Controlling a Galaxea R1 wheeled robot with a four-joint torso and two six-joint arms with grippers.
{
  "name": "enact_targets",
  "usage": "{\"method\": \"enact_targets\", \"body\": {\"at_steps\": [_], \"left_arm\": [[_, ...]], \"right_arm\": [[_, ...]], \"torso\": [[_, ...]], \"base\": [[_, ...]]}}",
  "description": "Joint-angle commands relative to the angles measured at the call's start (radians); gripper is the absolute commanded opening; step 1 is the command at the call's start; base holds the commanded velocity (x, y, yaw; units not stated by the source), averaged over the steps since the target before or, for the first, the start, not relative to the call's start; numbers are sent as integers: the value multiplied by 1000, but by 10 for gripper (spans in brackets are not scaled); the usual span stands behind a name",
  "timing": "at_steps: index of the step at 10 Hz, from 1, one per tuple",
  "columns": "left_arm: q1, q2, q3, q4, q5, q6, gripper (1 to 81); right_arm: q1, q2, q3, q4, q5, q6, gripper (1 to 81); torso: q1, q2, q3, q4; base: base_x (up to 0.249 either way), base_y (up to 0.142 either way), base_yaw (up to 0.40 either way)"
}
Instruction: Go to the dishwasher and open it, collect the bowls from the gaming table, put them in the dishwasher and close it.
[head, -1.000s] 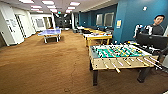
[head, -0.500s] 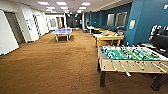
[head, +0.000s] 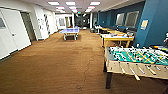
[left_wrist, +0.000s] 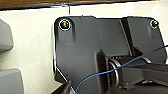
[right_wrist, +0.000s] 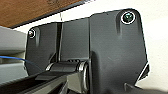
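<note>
The gaming table (head: 130, 68), a table-football table with a green field and rods along its pale wooden side, stands at the right of the head view, close by. I cannot make out the bowls on it in this blurred view. The dishwasher is out of view. In the left and right wrist views each arm lies folded against the robot's white body.
Brown carpet (head: 55, 65) runs ahead down a long room. A blue table-tennis table (head: 70, 31) stands far back at the centre. A yellow table (head: 116, 38) stands behind the gaming table by the blue wall (head: 152, 22). White doors (head: 12, 35) line the left side.
The whole head picture has shifted, so the camera has moved: the gaming table now lies further right and nearer, and the person seen at the right has slid out to the edge.
</note>
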Motion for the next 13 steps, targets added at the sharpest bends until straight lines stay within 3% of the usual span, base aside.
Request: {"method": "enact_targets", "body": {"at_steps": [1, 13], "left_arm": [[-53, -12, -3, 4, 57, 8, 811], [-51, -10, -1, -8, 59, 7, 811]], "right_arm": [[41, 3, 5, -8, -47, -2, 811], [30, 3, 5, -7, -40, -2, 811]], "torso": [[0, 0, 0, 0], [0, 0, 0, 0]], "base": [[0, 0, 0], [0, -12, -23]]}}
